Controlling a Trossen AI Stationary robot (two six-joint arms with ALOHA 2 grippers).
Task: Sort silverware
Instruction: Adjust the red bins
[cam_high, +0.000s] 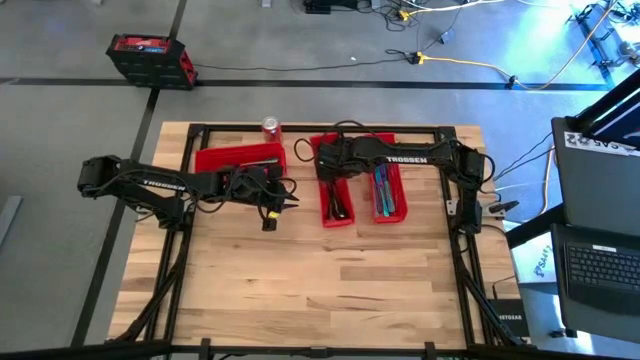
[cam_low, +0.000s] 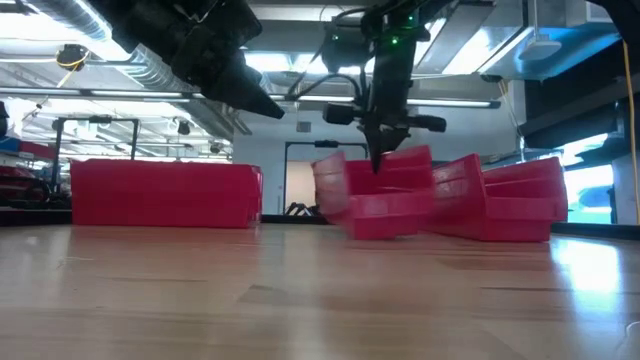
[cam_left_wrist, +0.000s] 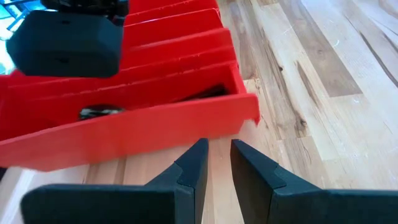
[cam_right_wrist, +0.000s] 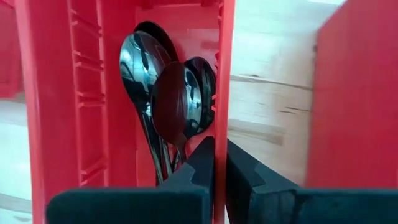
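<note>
The right tool (cam_right_wrist: 219, 163) is hanging over the middle red bin (cam_high: 334, 190), its fingers clenched together on that bin's thin side wall; judging from this, it is dragging the bin. Inside that bin the dark spoons (cam_right_wrist: 168, 99) are lying stacked, bowls overlapping and handles running toward the tool, looking glossy and near black with a reddish reflection. In the neighbouring bin (cam_high: 389, 192) more silverware (cam_high: 382, 188) is lying lengthwise, gleaming blue-teal, so the sorting by kind is looking well advanced. The left tool (cam_left_wrist: 219, 163) is hovering above the bare tabletop (cam_high: 330, 280) just beside the bins' end, fingers nearly closed on nothing. A third red bin (cam_high: 240, 157) is sitting behind the left arm, with a soda can (cam_high: 270, 126) beyond it.
</note>
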